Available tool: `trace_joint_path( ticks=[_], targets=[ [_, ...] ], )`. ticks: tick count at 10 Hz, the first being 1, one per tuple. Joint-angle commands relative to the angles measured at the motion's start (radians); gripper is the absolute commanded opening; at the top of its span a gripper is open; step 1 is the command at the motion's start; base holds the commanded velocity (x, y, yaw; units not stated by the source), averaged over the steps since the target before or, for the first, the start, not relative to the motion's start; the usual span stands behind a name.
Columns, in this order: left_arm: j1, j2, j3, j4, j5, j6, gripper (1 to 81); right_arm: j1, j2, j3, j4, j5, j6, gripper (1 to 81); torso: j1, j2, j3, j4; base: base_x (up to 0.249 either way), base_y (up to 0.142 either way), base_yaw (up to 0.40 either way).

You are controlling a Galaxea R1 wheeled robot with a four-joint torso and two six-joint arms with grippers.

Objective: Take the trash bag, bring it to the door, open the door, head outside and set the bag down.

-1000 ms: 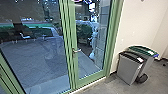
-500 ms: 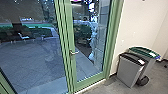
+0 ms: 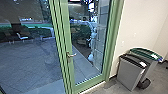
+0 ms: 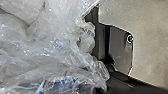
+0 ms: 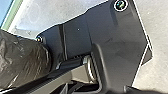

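Left wrist view: crinkled, translucent plastic bag (image 4: 52, 47).

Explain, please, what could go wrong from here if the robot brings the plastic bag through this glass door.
The clear, thin-looking plastic bag could snag or tear on the lever handle that sticks out from the door.
The black-topped bin and green-topped bin stand close beside the doorway, so the base or bag might bump them.
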Motion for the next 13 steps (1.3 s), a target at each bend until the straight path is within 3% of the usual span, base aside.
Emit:
trace_joint_path(
  ticks=[1, 13],
  targets=[
    [-0.046, -0.013, 0.011, 0.008, 0.074, 0.003, 1.0, 0.039, -0.014, 0.012, -0.009, -0.063, -0.003, 81.1, 0.000, 0.000, 0.000, 0.000, 0.150, -0.062, 0.000],
    [-0.046, -0.011, 0.011, 0.006, 0.074, 0.003, 1.0, 0.039, -0.014, 0.009, -0.013, -0.062, -0.003, 81.1, 0.000, 0.000, 0.000, 0.000, 0.150, -0.059, 0.000]
  ],
)
